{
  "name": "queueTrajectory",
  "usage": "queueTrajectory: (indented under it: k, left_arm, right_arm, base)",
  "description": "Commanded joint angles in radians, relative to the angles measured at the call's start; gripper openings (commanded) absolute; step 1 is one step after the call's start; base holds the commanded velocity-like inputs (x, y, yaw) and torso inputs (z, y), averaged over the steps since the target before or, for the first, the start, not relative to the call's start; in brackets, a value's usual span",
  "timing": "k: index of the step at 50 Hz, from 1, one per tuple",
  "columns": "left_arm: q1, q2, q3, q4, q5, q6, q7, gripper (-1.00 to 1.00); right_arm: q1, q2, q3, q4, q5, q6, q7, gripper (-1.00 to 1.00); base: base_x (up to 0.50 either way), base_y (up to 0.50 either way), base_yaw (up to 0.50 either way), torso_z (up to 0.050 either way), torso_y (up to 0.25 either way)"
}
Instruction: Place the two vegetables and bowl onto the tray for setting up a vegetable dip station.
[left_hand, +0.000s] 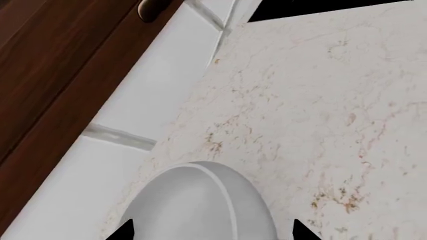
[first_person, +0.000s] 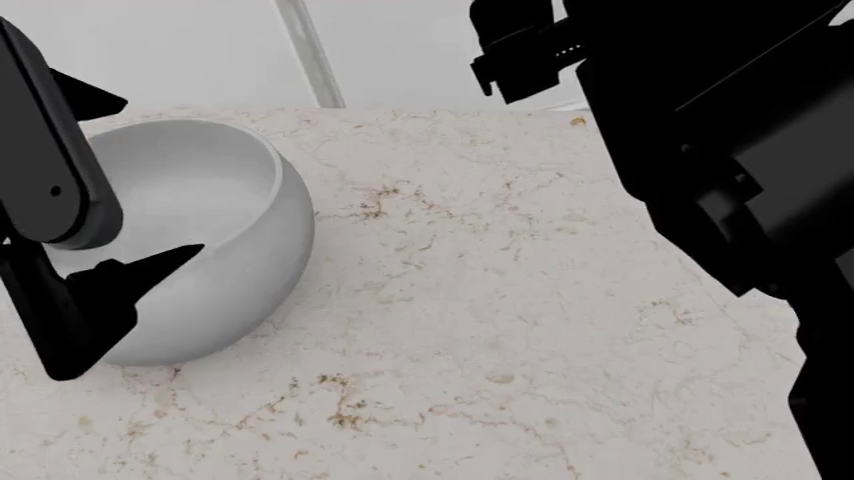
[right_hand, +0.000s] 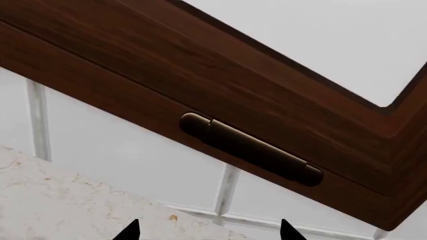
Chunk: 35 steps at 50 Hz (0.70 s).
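Probably the white bowl (first_person: 200, 240) is rigid, smooth and slippery, so the spread left pincer (first_person: 114, 185), straddling its rim, should pinch the wall there; the right pincer (right_hand: 207, 231) is also spread

The left arm (first_person: 47, 150) is a rounded, dark grey link with a smooth matte shell and one tiny dot on its side that could be a screw. Below it the left gripper (first_person: 114, 275) is plain black – flat, angular fingers ending in sharp triangular tips. The right arm (first_person: 721, 150) is much blockier, all black boxy housings stacked together, with a small ribbed bit near its upper end. In both wrist views only black pointed fingertips (left_hand: 303, 231) show – nothing else.
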Motion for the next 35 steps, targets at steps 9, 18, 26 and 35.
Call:
queueTrajectory:
  k: [9,18,26,35]
  left_arm:
    - [0.081,0.020,0.086,-0.057,0.058,0.086,0.036,1.00]
    - [0.080,0.033,0.127,-0.061,0.078,0.098,0.058,1.00]
    - [0.078,0.046,0.156,-0.116,0.111,0.118,0.076,1.00]
    - [0.094,0.065,0.199,-0.155,0.148,0.135,0.077,1.00]
  right_arm:
    - [-0.013,-0.012,-0.014,0.032,-0.012,-0.022,-0.014,1.00]
    - [-0.023,-0.008,-0.008,0.034,-0.010,-0.027,-0.009,1.00]
    - [-0.031,-0.008,-0.007,0.033,-0.009,-0.032,-0.008,1.00]
    - [-0.035,-0.006,-0.015,0.052,-0.020,-0.053,-0.025,1.00]
  base:
    - [0.00,0.00,0.00,0.000,0.000]
    - [0.00,0.00,0.00,0.000,0.000]
    - [0.00,0.00,0.00,0.000,0.000]
    - [0.00,0.00,0.00,0.000,0.000]
